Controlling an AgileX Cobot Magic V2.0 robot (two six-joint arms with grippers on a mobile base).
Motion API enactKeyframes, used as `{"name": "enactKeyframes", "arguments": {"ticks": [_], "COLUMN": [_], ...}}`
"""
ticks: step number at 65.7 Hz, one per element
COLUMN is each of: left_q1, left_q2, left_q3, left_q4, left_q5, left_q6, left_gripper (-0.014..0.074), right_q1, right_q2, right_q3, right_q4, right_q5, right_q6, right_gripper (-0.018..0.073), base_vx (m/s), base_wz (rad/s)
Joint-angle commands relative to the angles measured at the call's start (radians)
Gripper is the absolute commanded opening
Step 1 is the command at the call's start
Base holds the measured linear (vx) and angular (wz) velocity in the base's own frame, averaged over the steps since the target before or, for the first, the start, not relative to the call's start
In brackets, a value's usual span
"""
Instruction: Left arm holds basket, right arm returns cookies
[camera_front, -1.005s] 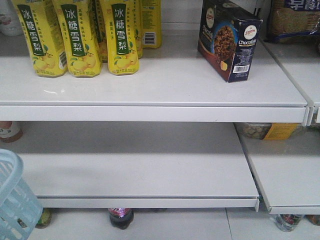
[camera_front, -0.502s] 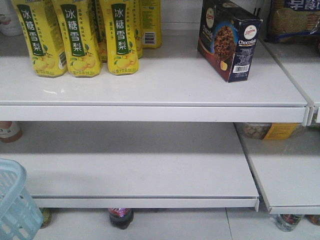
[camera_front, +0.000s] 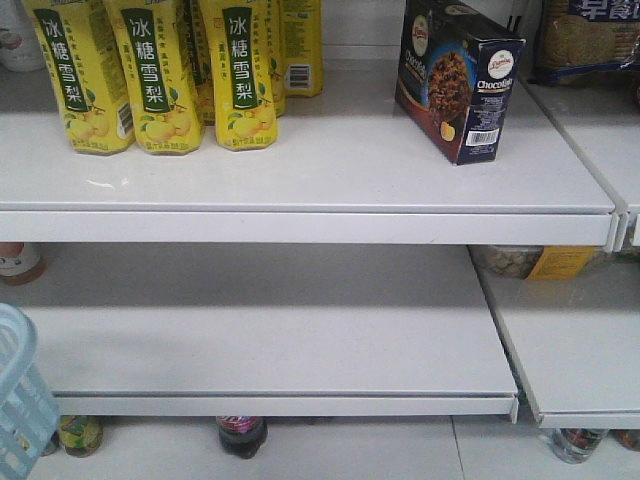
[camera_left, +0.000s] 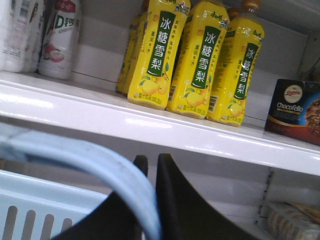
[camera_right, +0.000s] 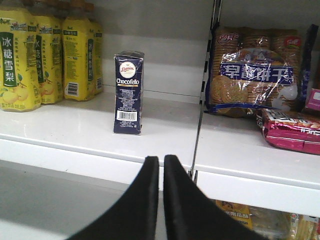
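far left, front view: the basket (camera_front: 18, 400), pale blue plastic with slotted sides, shows only its corner at the frame edge, in front of the lower shelf's left end. in the left wrist view one thin swing handle (camera_left: 100, 167) passes between the fingers (camera_left: 175, 210) of the left gripper (camera_left: 148, 165), which pinch it; this grip carries the basket by its handle and likely keeps its mouth free for access.

centre-left: yellow drink bottles (camera_front: 160, 75) stand in a row on the upper shelf (camera_front: 300, 165), well apart from the task item.

centre-right: the cookies (camera_front: 455, 80), a tall dark navy box marked "chocofello", stand upright on the upper shelf near its right end, turned at an angle so that the cookie picture and the narrow barcoded side both show. the box touches nothing but the shelf; judged from this, the return is complete.

right: in the right wrist view the right gripper (camera_right: 161, 165) sits below and in front of the box, its fingers (camera_right: 142, 200) pressed together and holding nothing. wrapped biscuit packs (camera_right: 255, 75) lie on the neighbouring shelf.
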Motion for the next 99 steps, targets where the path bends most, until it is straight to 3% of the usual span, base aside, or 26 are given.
{"name": "enactKeyframes", "arguments": {"ticks": [1, 8, 21, 30, 53, 63, 70, 99], "left_q1": [0.002, 0.002, 0.002, 0.002, 0.002, 0.002, 0.002, 0.002], "left_q2": [-0.016, -0.016, -0.016, -0.016, -0.016, -0.016, -0.016, -0.016], "left_q3": [-0.010, 0.000, 0.000, 0.000, 0.000, 0.000, 0.000, -0.001], "left_q4": [-0.205, -0.392, -0.650, -0.774, -0.750, -0.659, -0.659, -0.659], "left_q5": [-0.057, -0.029, 0.036, 0.134, 0.178, 0.177, 0.173, 0.177], "left_q6": [0.240, 0.401, 0.723, 0.850, 0.871, 0.898, 0.935, 0.934], "left_gripper": [0.0003, 0.0003, 0.0003, 0.0003, 0.0003, 0.0003, 0.0003, 0.0003], "right_q1": [-0.004, -0.004, -0.004, -0.004, -0.004, -0.004, -0.004, -0.004], "right_q2": [0.012, 0.012, 0.012, 0.012, 0.012, 0.012, 0.012, 0.012], "right_q3": [-0.024, -0.024, -0.024, -0.024, -0.024, -0.024, -0.024, -0.024], "right_q4": [-0.008, -0.008, -0.008, -0.008, -0.008, -0.008, -0.008, -0.008], "right_q5": [-0.068, -0.068, -0.068, -0.068, -0.068, -0.068, -0.068, -0.068], "right_q6": [-0.007, -0.007, -0.007, -0.007, -0.007, -0.007, -0.007, -0.007], "right_gripper": [-0.0011, -0.0011, -0.0011, -0.0011, -0.0011, -0.0011, -0.0011, -0.0011], "base_vx": [0.00, 0.00, 0.00, 0.00, 0.00, 0.00, 0.00, 0.00], "base_wz": [0.00, 0.00, 0.00, 0.00, 0.00, 0.00, 0.00, 0.00]}}
